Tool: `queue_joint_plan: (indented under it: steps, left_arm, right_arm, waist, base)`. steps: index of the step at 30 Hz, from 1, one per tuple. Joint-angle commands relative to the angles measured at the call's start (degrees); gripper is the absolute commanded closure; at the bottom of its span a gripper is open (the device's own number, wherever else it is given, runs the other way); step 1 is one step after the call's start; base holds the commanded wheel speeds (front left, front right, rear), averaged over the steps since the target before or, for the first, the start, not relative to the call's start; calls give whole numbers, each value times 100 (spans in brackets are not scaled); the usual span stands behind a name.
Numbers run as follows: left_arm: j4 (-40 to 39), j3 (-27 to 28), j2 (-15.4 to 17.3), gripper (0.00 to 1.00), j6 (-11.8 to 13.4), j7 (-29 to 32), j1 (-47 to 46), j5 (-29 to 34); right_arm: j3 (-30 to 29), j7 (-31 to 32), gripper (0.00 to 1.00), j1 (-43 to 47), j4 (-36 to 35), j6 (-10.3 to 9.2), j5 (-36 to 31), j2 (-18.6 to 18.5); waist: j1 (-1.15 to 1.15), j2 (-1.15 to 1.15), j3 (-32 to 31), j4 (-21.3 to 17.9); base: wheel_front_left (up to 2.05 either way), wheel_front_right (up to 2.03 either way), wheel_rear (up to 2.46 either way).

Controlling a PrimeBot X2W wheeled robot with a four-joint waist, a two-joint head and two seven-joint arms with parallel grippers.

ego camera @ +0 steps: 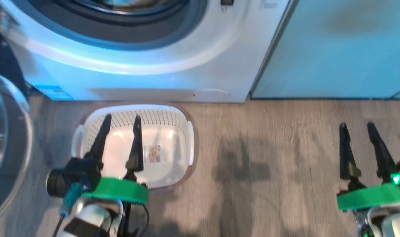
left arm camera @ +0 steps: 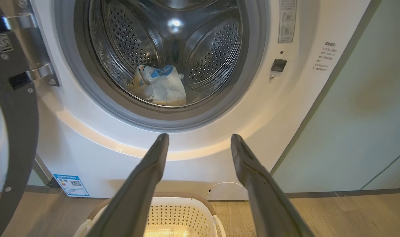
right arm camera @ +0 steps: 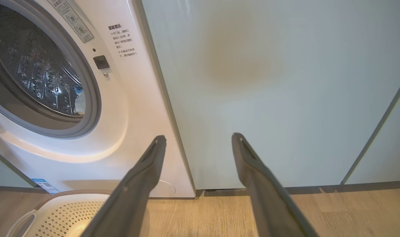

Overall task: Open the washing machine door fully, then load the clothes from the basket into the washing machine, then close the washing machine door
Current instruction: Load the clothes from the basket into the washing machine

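The washing machine (ego camera: 147, 79) (left arm camera: 285, 108) (right arm camera: 130, 108) stands white in front of me, its drum mouth uncovered. The washing machine door (ego camera: 5, 144) (left arm camera: 12, 125) hangs swung out at the left on its metal hinge. Inside the steel drum lie the clothes (left arm camera: 160, 85), cream and pale yellow with a blue piece. On the floor before the machine sits the basket (ego camera: 173, 118) (left arm camera: 183, 214) (right arm camera: 55, 210), holding no garments, just a label on its floor. My left gripper (ego camera: 122, 120) (left arm camera: 200, 138) hovers open above the basket. My right gripper (ego camera: 356, 128) (right arm camera: 198, 138) is open over the floor to the right.
A pale green cabinet (ego camera: 335, 49) (right arm camera: 279, 92) adjoins the machine's right side. Wood-look floor (ego camera: 269, 158) stretches right of the basket. A blue label (ego camera: 53, 92) and a round cap (left arm camera: 224, 191) sit low on the machine's front.
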Motion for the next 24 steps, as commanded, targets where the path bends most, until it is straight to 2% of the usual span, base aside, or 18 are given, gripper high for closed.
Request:
queue_joint_plan:
  steps: [1,17,24]
  left_arm:
    - [-203,201,70,0,1266,-68,12,57]
    - [17,129,-223,0,893,-79,863,266]
    - [58,194,-315,0,665,-79,1047,317]
  right_arm:
    - [62,-51,0,93,-158,-16,-72,-105]
    - [-97,342,0,903,-558,-16,-374,20]
    - [-112,497,0,1119,-711,-16,-435,70]
  waist:
    - [1,0,-260,129]
    - [1,0,-1313,293]
    - [1,0,-1583,350]
  base:
    - [0,0,0]
    - [0,0,0]
    - [0,0,0]
